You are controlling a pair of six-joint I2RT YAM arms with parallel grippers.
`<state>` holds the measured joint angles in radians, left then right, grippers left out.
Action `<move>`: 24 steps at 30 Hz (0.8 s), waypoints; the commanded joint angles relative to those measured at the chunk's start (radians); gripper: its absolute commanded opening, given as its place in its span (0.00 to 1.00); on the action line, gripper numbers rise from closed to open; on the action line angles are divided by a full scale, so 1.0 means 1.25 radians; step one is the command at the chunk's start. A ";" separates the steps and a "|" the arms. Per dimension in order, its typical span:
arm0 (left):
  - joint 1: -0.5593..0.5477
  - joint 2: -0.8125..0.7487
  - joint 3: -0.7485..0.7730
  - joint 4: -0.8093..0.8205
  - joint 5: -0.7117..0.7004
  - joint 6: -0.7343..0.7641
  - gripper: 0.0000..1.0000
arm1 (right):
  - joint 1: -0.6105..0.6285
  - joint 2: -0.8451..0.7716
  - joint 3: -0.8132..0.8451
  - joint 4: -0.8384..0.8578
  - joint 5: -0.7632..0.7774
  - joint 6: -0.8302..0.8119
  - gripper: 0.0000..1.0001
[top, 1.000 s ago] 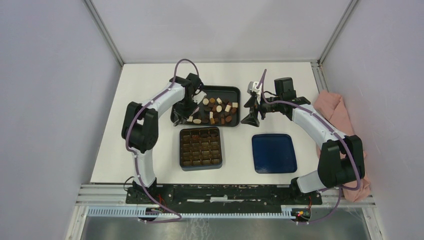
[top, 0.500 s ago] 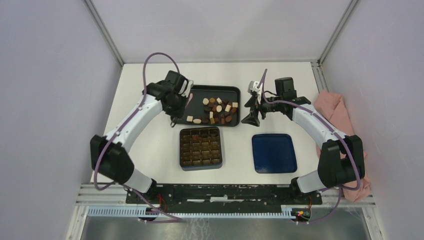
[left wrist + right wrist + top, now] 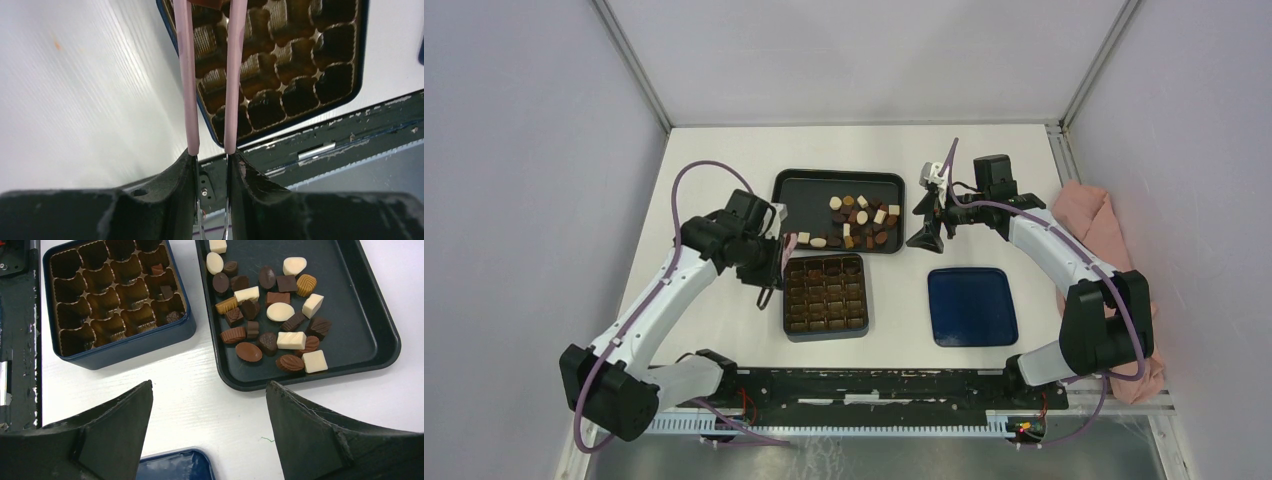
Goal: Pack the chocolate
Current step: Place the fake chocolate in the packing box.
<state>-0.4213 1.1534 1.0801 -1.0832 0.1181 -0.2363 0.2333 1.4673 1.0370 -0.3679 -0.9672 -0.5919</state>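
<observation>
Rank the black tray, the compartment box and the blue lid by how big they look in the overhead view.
1. black tray: clearly the largest, wider than either of the others.
2. compartment box and blue lid: these look about the same size, so I won't rank one over the other.

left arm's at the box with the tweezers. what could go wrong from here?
1. The tweezers in the left hand cross the box rim; a low descent could snag it and shove the box.
2. Their tips leave the left wrist view, so a weak grip on a piece could go unseen.
3. A few cells already hold chocolate; a drop there could double up.
</observation>
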 commanded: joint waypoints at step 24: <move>-0.013 0.049 -0.137 0.047 0.063 -0.056 0.23 | -0.004 0.002 0.012 0.022 -0.024 -0.002 0.89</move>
<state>-0.4297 1.2160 0.9138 -1.0615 0.1860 -0.2749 0.2333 1.4677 1.0370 -0.3676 -0.9680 -0.5915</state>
